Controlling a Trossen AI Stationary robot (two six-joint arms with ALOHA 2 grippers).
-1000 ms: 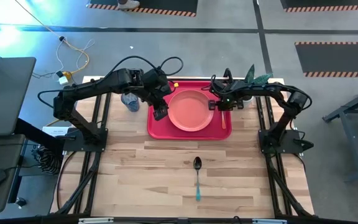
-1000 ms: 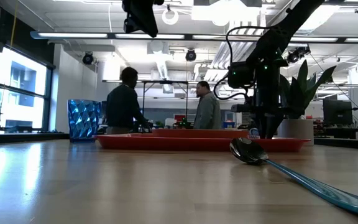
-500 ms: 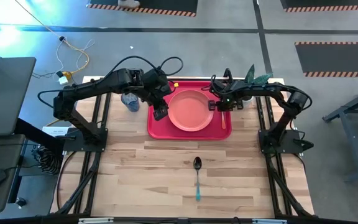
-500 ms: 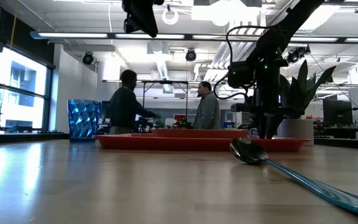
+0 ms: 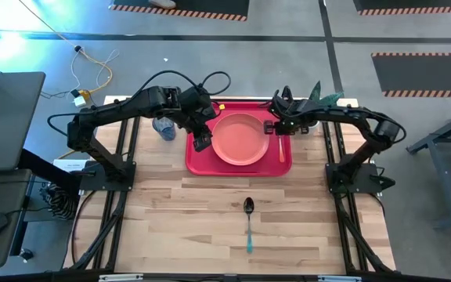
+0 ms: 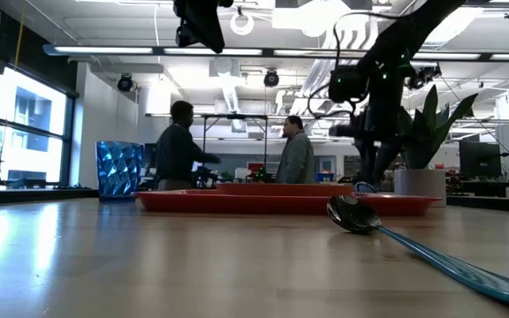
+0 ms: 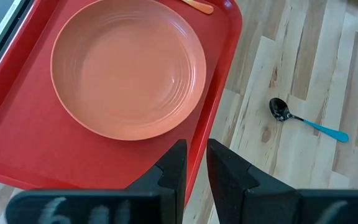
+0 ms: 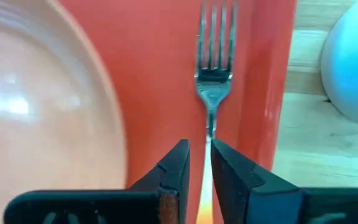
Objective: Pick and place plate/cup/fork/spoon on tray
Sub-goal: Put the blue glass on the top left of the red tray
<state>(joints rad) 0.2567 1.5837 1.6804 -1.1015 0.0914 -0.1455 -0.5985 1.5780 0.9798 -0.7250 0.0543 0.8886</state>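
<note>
The red tray (image 5: pixel 196 160) lies at the table's far middle. The salmon plate (image 5: pixel 237 139) sits on it, and the orange-handled fork (image 5: pixel 281 149) lies flat along the tray's right side. The blue cup (image 5: pixel 163 125) stands on the table left of the tray. The teal-handled spoon (image 5: pixel 248 215) lies on the wood nearer the front. My left gripper (image 5: pixel 202 142) is slightly open and empty, high above the tray's left edge. My right gripper (image 5: pixel 278 129) is slightly open, pointing down over the fork's neck (image 8: pixel 211 118). My right gripper's slightly open fingers (image 8: pixel 179 168) stand over the fork's neck, between the tines and the orange handle, pointing down. I cannot tell whether they touch it. The fork lies flat on the tray.
A white pot with a green plant (image 5: pixel 313 116) stands just right of the tray's far right corner, close to my right arm. People stand in the room beyond the table (image 6: pixel 179 146). Bare wood runs from the tray to the near edge, around the spoon.
My right gripper has moved up a little and toward the table's far edge, and it has tipped. The fork has stayed on the tray. A person in the room behind has moved an arm.
</note>
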